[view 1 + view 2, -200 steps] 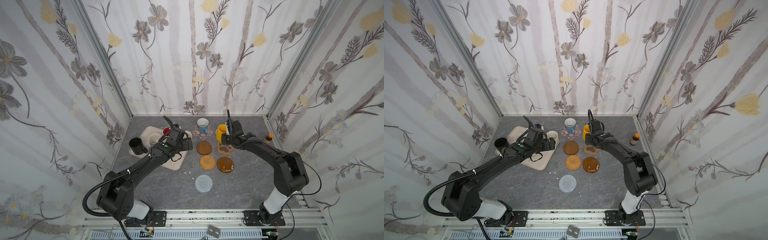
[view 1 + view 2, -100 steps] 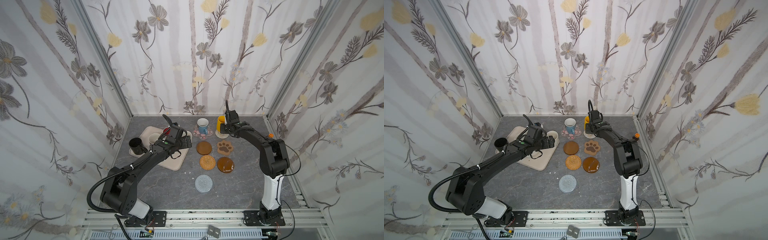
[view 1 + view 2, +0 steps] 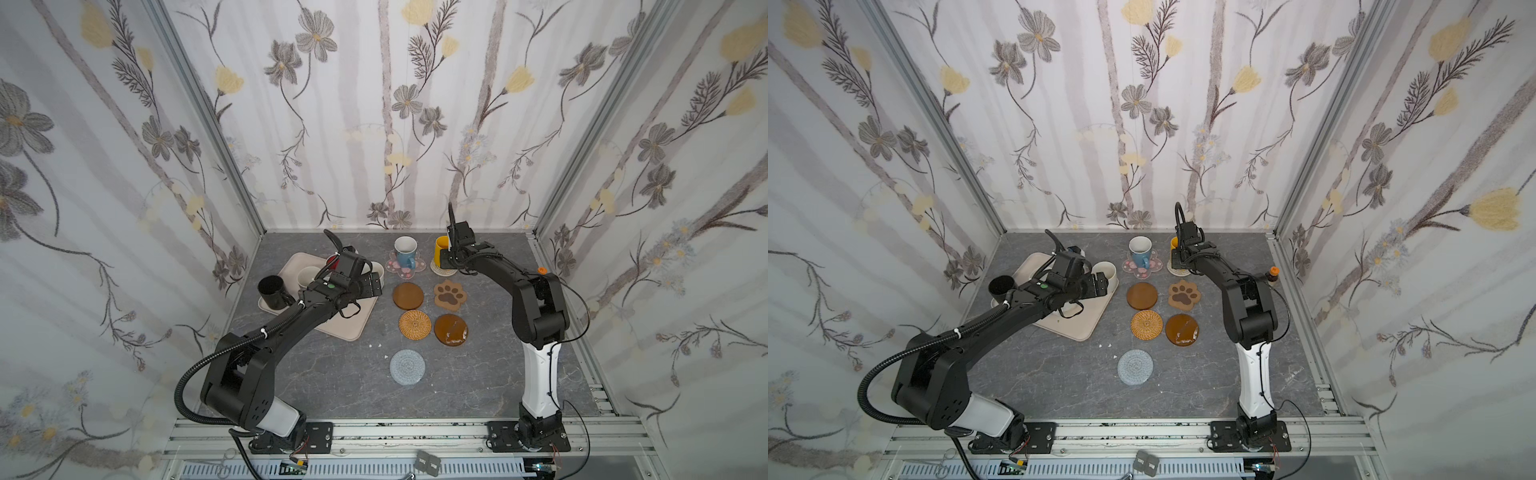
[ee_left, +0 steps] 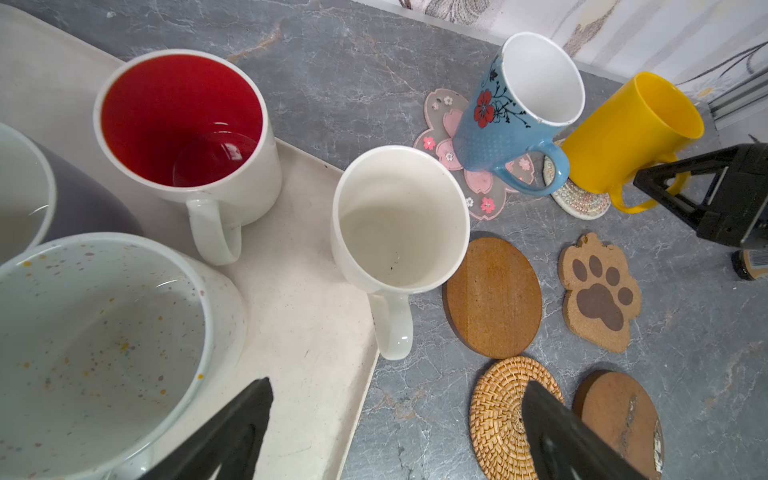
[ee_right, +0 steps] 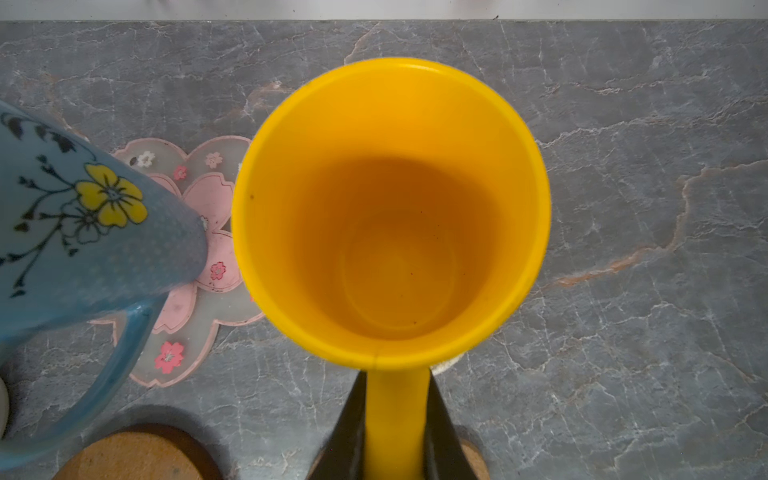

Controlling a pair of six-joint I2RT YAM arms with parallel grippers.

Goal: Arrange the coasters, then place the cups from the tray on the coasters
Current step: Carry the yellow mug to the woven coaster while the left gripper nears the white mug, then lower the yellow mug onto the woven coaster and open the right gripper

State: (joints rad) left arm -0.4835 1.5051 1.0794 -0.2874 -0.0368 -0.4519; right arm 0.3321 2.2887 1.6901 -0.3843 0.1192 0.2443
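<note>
My right gripper (image 5: 397, 415), still clenched on the yellow mug (image 5: 390, 208) by its handle, has swung it onto the white coaster (image 4: 579, 203) below: second cup nearly placed. My left gripper (image 4: 399, 395) gapes, empty.

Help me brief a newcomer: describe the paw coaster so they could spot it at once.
In a top view, right of the cream tray, coasters lie in two columns. The paw coaster sits in the right column, between the yellow mug behind and a wooden disc in front. Only it has a paw outline with dark pads.
</note>
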